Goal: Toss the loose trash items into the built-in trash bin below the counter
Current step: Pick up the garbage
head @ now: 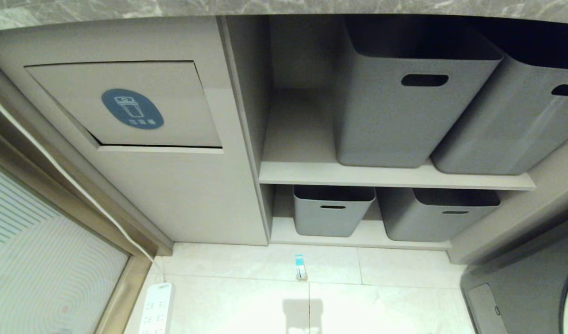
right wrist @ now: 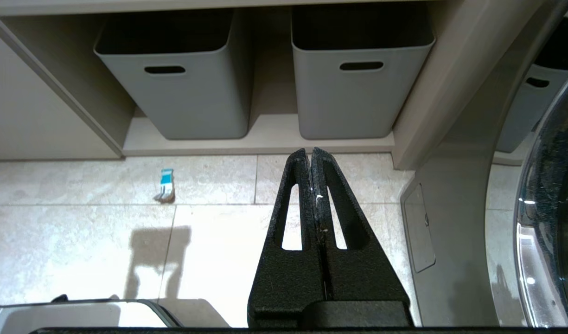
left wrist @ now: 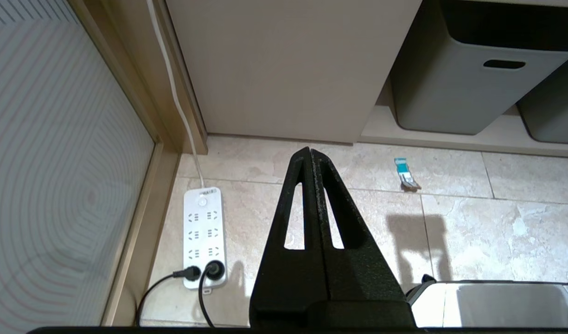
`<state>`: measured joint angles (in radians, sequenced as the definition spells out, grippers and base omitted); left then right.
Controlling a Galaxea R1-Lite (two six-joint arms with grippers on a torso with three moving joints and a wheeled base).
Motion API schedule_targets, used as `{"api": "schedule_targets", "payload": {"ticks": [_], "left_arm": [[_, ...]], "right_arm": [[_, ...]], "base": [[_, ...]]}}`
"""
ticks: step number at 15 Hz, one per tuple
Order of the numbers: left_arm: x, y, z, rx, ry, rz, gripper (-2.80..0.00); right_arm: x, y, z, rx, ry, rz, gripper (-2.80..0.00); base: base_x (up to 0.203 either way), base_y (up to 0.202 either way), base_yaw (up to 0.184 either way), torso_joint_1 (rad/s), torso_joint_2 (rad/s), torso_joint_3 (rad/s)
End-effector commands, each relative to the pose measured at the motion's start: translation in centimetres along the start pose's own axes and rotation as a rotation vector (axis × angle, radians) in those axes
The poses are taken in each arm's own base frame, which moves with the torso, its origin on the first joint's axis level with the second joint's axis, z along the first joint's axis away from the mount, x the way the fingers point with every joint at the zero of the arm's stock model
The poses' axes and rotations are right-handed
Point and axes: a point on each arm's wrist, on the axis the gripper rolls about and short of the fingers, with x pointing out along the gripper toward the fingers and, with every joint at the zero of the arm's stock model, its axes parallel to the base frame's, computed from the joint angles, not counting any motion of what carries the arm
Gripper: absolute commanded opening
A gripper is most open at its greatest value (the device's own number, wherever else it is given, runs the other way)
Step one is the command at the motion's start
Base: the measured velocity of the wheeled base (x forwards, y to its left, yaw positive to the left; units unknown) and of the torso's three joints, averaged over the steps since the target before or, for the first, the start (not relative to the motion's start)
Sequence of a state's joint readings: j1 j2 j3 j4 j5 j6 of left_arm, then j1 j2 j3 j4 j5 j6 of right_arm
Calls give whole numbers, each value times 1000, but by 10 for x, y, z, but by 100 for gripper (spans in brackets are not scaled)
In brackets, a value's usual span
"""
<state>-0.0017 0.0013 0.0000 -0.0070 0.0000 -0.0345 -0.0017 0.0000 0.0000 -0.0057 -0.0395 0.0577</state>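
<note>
- Trash: one thin teal-and-white strip wrapper point(head: 300, 266) lay on the pale tiled floor point(head: 404, 297), just in front of the lower shelf point(head: 358, 234).
- The trash bin flap point(head: 126, 104), with its blue oval sticker point(head: 132, 109), sat in the beige cabinet front, left of the open shelves and under the grey marble desk point(head: 126, 7).
- Four grey tubs point(head: 386, 116) stood on the two shelves, two on each.
- The left gripper point(left wrist: 310, 155) hung above the floor with its jaws pressed together, holding nothing; the wrapper lay well away from it.
- The right gripper point(right wrist: 310, 154) also had closed, empty jaws.
- A white power strip point(left wrist: 204, 236) lay by the glass door point(left wrist: 56, 162).
</note>
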Motion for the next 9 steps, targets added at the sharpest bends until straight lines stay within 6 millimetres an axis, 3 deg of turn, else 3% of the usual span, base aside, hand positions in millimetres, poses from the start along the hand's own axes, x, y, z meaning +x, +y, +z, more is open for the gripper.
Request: {"api": "schedule_targets", "payload": {"ticks": [1,9], "left_arm": [[0,0,-1,-1,4,0,-280],[0,0,0,1,3,0,-280]], "right_arm": [[0,0,0,1,1,0,-280],[0,0,0,1,2,0,-280]], "base": [[0,0,0,6,0,-209],[0,0,0,5,2,-198]]}}
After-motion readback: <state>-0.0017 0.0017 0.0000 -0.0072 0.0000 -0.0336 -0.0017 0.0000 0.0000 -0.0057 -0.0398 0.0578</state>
